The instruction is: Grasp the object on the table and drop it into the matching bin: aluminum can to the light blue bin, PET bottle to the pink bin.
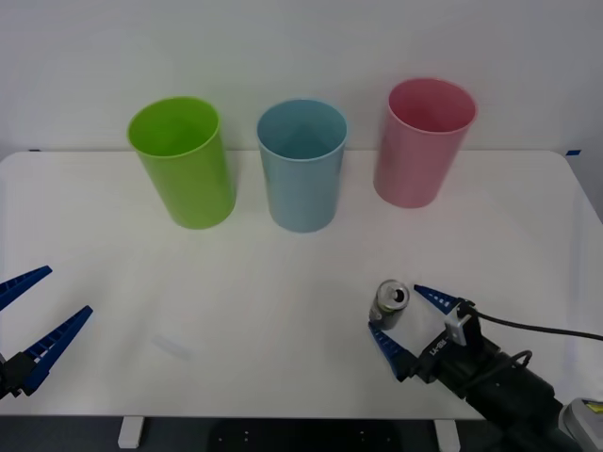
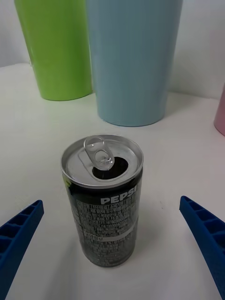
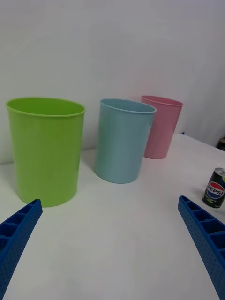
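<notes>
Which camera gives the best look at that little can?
The right wrist view: the can stands close up, its opened top and print showing. The front view shows it small between the right gripper's open jaws; the left wrist view shows it small and far off.

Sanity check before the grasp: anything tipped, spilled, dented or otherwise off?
Nothing stands out. The can stands upright on the table, already opened, no spill or dent visible, between the open jaws of the right gripper. The green bin, blue bin and pink bin stand upright in a row. Left gripper waits open at the near left edge.
</notes>
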{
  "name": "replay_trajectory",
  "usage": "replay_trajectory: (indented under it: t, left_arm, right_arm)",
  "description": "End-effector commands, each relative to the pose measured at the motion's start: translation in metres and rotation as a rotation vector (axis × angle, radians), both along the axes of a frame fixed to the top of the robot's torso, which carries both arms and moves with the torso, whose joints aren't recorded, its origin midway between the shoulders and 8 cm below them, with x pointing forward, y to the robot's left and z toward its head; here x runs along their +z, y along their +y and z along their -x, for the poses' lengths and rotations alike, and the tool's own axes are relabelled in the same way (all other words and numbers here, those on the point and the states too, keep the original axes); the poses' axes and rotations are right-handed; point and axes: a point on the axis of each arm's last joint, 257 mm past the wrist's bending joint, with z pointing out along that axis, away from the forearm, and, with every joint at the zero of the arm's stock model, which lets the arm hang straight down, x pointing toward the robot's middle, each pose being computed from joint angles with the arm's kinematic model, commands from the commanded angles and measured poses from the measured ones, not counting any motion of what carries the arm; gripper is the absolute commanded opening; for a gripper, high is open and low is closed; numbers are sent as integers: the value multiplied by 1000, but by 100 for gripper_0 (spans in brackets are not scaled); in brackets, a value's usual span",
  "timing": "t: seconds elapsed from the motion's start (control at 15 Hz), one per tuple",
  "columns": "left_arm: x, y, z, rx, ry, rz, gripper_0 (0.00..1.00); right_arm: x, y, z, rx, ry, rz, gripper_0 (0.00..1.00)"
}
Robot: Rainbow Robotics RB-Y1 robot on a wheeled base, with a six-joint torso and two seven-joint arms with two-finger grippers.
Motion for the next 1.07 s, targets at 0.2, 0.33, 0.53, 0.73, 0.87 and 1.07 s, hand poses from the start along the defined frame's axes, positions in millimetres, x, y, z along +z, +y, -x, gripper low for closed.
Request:
replay_trajectory:
  t: [0.2, 0.33, 0.53, 0.73, 0.87, 1.07]
  left_arm:
    - [0, 0, 0, 0, 0, 0, 100]
    - [0, 0, 0, 0, 0, 0, 100]
    - [0, 0, 0, 0, 0, 0, 100]
    - [0, 0, 0, 0, 0, 0, 100]
    - [0, 0, 0, 0, 0, 0, 100]
    - [0, 0, 0, 0, 0, 0, 100]
  right_arm:
    - [-3, 14, -10, -16, 9, 10, 100]
    - [-3, 18, -13, -24, 11, 15, 100]
    - [-5, 22, -16, -31, 15, 22, 100]
    - [-6, 27, -19, -37, 17, 27, 100]
    - [-7, 30, -19, -33, 17, 29, 92]
    - [-5, 29, -21, -37, 17, 29, 0]
